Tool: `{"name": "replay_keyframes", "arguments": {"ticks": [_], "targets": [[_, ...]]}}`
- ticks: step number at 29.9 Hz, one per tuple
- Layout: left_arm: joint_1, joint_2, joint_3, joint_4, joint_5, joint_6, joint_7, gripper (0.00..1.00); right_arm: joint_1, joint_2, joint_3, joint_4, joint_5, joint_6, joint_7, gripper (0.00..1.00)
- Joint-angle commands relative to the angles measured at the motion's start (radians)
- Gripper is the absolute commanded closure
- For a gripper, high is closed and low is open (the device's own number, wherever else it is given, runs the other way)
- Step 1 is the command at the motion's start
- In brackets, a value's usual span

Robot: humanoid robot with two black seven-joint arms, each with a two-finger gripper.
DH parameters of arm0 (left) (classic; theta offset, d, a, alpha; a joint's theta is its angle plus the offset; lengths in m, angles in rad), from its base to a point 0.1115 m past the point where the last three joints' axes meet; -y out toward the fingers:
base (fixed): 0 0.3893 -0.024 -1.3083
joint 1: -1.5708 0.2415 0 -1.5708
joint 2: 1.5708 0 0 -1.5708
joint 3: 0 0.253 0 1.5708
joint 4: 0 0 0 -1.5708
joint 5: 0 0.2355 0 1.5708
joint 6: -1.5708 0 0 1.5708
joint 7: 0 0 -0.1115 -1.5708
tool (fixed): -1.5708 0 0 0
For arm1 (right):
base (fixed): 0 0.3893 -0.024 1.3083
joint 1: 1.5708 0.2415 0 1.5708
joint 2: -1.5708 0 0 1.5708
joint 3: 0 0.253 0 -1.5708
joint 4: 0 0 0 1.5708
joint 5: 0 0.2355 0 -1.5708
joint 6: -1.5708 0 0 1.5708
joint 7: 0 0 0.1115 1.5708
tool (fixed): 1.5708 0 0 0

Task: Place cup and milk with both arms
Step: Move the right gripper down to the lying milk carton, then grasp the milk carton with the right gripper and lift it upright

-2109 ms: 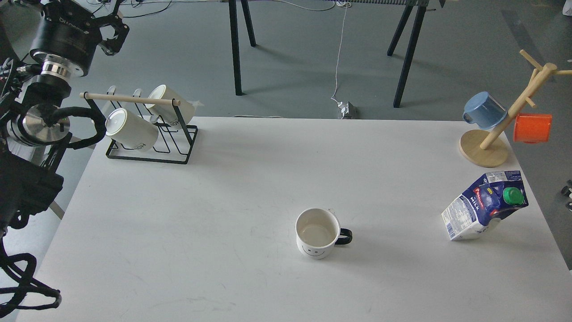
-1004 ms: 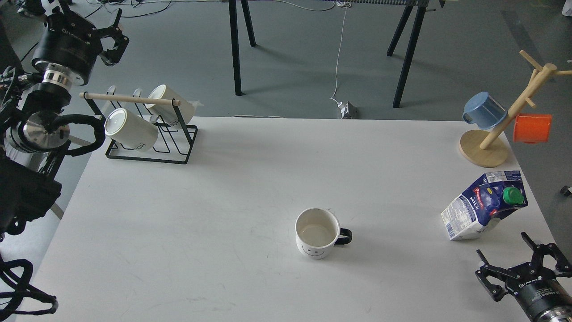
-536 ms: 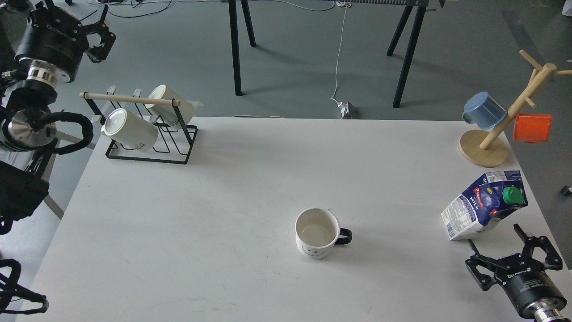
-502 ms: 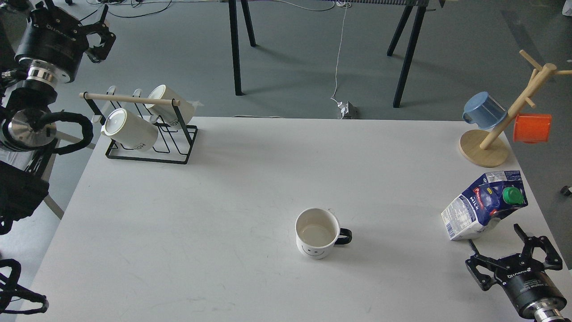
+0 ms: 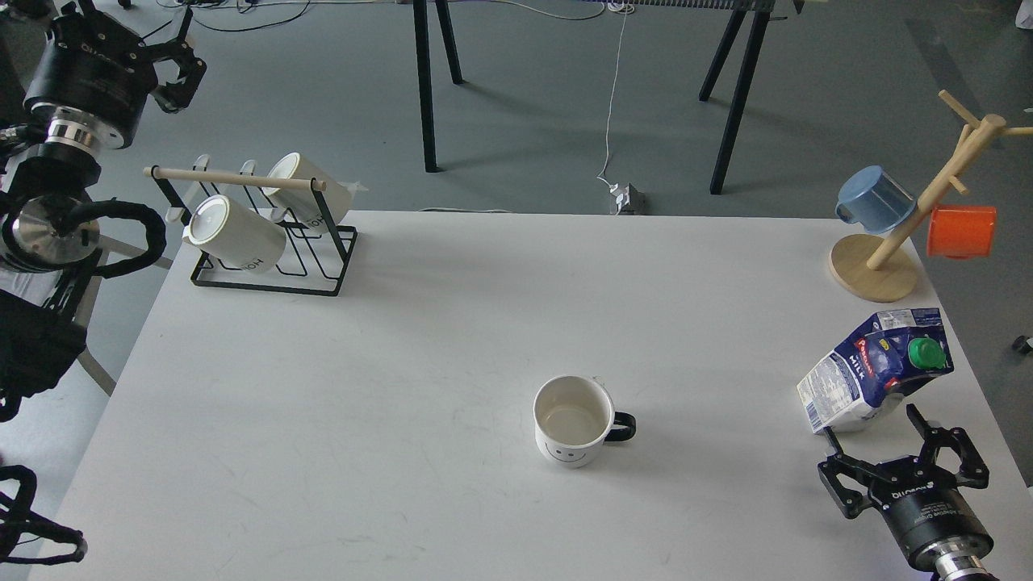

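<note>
The cup [image 5: 575, 420], a white mug with a black handle and a smiley face, stands upright and empty on the white table [image 5: 452, 339], front of centre. The milk [image 5: 876, 369], a blue and white carton with a green cap, stands near the right edge. My right gripper [image 5: 873, 428] is open, its fingers spread just in front of the milk carton, not touching it. My left gripper [image 5: 169, 56] is open and empty, high over the floor beyond the table's far left corner, far from the cup.
A black wire rack [image 5: 266, 242] with a wooden bar holds two white mugs at the far left. A wooden mug tree [image 5: 912, 226] at the far right carries a blue cup [image 5: 874, 199] and an orange cup [image 5: 960, 231]. Black stand legs are on the floor behind.
My right arm came into view at the lower right and moved up and left toward the milk. My left gripper barely moved.
</note>
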Motion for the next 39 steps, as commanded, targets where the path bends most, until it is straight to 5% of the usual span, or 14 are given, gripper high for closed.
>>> {"name": "replay_keyframes", "arguments": {"ticks": [1, 25, 29, 33, 39], "targets": [[0.000, 0.000, 0.000, 0.000, 0.000, 0.000, 0.000, 0.00, 0.000, -0.011, 0.018, 0.008, 0.000, 0.000, 0.000, 0.01], [-0.005, 0.025, 0.000, 0.000, 0.006, -0.005, 0.000, 0.00, 0.072, -0.008, 0.026, -0.009, -0.003, 0.000, 0.000, 0.03], [-0.002, 0.031, 0.000, 0.000, 0.006, -0.005, 0.000, 0.00, 0.100, 0.021, 0.026, -0.024, -0.009, 0.000, 0.000, 0.21], [0.001, 0.032, 0.000, 0.000, 0.006, -0.004, 0.000, 0.00, 0.117, 0.049, 0.032, -0.037, -0.078, 0.000, 0.000, 0.55], [0.001, 0.032, 0.000, 0.000, 0.006, 0.000, 0.000, 0.00, 0.117, 0.057, 0.031, -0.029, -0.089, 0.000, 0.000, 0.57]]}}
